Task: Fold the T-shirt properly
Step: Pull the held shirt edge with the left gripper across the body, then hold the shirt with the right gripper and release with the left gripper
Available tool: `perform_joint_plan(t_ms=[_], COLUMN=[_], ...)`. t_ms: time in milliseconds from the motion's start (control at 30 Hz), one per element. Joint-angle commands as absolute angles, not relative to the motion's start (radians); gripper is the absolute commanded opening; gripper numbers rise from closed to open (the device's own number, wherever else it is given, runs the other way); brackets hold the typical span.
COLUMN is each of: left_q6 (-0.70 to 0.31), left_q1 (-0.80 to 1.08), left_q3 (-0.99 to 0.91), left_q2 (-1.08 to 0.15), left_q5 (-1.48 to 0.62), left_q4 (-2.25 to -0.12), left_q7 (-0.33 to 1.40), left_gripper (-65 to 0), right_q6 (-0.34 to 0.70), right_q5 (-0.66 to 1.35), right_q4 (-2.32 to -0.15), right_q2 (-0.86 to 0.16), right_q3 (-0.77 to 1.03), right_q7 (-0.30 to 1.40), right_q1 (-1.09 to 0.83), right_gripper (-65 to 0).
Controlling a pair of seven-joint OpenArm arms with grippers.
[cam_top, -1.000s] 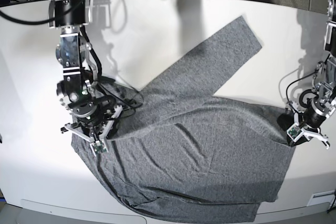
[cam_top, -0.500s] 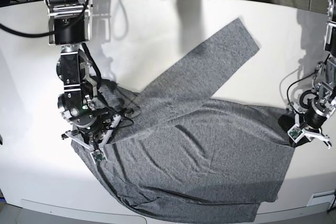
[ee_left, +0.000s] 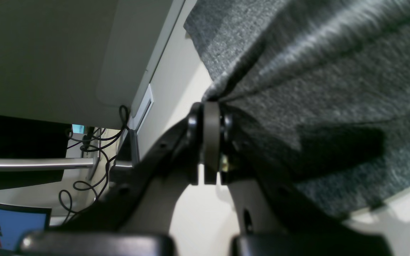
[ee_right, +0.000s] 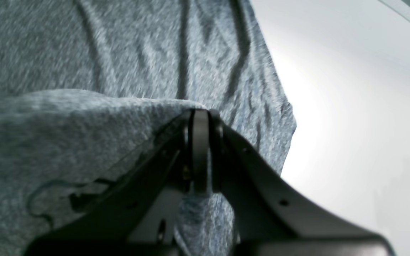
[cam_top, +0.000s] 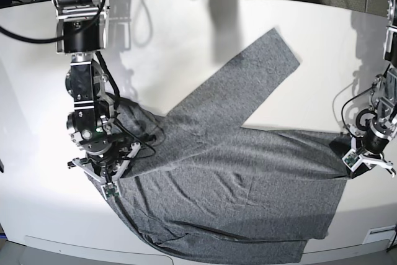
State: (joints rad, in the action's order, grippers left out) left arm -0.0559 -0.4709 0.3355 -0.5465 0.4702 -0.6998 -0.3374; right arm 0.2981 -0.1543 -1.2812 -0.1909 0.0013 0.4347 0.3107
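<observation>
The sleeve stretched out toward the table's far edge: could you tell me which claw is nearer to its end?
Left. The left claw grips the shirt below the sleeve end; the right claw sits farther away.

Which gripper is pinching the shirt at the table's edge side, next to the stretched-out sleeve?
The left gripper, shut on the T-shirt by the sleeve's side; the right gripper grips the opposite end.

No readable text, labels or numbers anywhere, plain grey T-shirt (cam_top: 236,172), blurred screen (ee_left: 9,227) in the background too small to read
</observation>
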Motion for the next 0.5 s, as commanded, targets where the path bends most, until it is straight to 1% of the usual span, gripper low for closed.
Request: perform_joint_plan(t_ms=[0, 133, 200, 267, 467], left_q6=[-0.039, -0.047, -0.085, -0.102, -0.101], left_q1=[-0.501, -0.501, -0.501, -0.501, -0.503], left_q3=[0.327, 0.327, 0.327, 0.327, 0.327], left_q2=[-0.562, -0.556, -0.553, -0.546, -0.53], left_q5=[0.462, 0.46, 0.459, 0.459, 0.459], left_q4=[-0.712, -0.712, -0.712, -0.711, -0.678], left_q7=[-0.356, -0.356, -0.356, -0.356, -0.362], left_gripper=[-65.0, -65.0, -65.0, -65.0, -65.0], right_q6=[0.273, 0.262, 0.262, 0.262, 0.262], right_q5=[-0.157, -0.157, -0.157, -0.157, -0.157], right_q4=[-1.303, -1.302, -1.302, -1.302, -1.302], right_q2=[-0.197, -0.197, -0.197, -0.197, -0.197], right_q3=[0.006, 0.006, 0.006, 0.006, 0.006], right_q7=[0.407, 0.406, 0.406, 0.406, 0.407], right_q1=[0.34, 0.34, 0.34, 0.34, 0.34], right_gripper=[-65.0, -65.0, -65.0, -65.0, -65.0])
